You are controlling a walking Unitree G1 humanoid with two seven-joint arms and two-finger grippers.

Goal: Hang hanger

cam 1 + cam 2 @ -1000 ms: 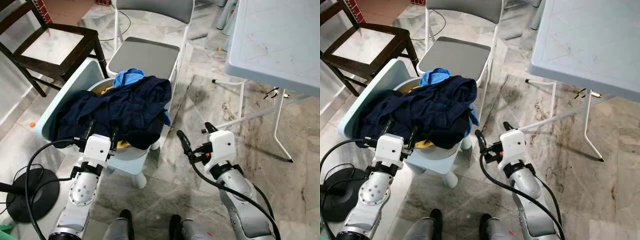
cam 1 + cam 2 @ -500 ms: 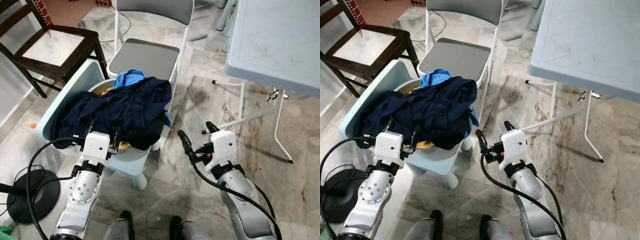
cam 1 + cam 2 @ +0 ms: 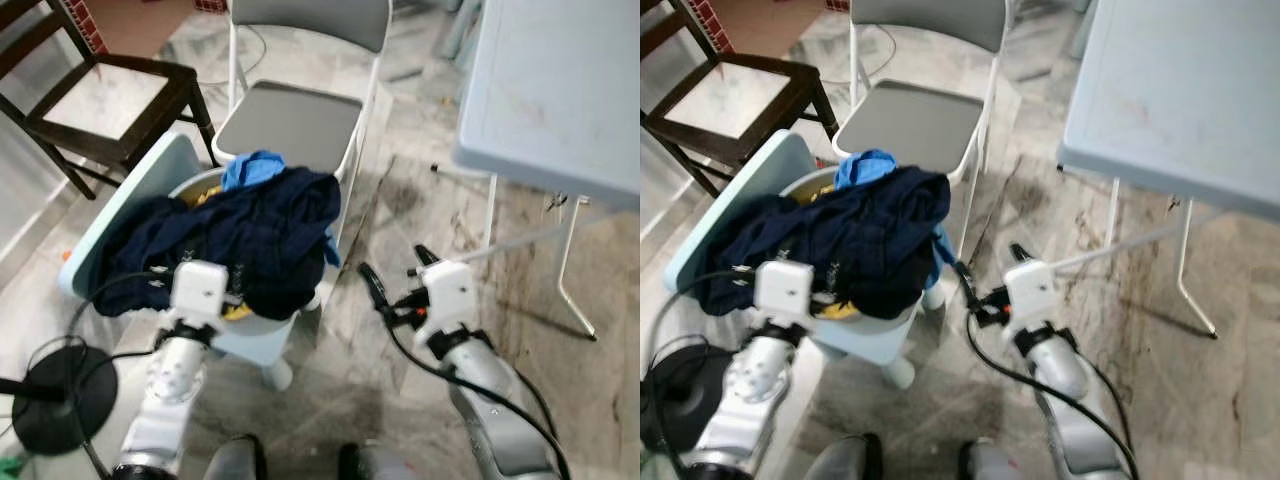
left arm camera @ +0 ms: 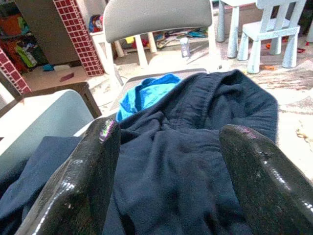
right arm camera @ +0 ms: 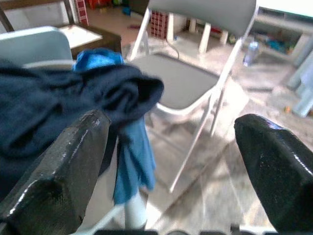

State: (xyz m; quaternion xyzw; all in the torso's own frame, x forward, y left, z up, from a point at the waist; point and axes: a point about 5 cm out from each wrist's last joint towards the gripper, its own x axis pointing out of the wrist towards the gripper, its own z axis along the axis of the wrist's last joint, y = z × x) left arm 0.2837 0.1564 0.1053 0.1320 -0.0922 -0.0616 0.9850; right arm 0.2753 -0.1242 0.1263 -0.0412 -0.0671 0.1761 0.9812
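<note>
One pale blue plastic table (image 3: 560, 80) stands at the right, a grey folding chair (image 3: 300, 110) at centre; before it a light blue child's chair (image 3: 120, 215) holds a round tub under heaped dark navy clothing (image 3: 240, 225). No hanger can be made out. Left gripper (image 3: 207, 268), fingers spread, rests at the heap's near edge; right gripper (image 3: 395, 270), fingers spread, hangs over marble floor (image 3: 400, 200) beside it

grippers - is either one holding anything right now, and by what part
Nothing is held. The left gripper is open just over the navy garment, and the right gripper is open above the floor.
</note>
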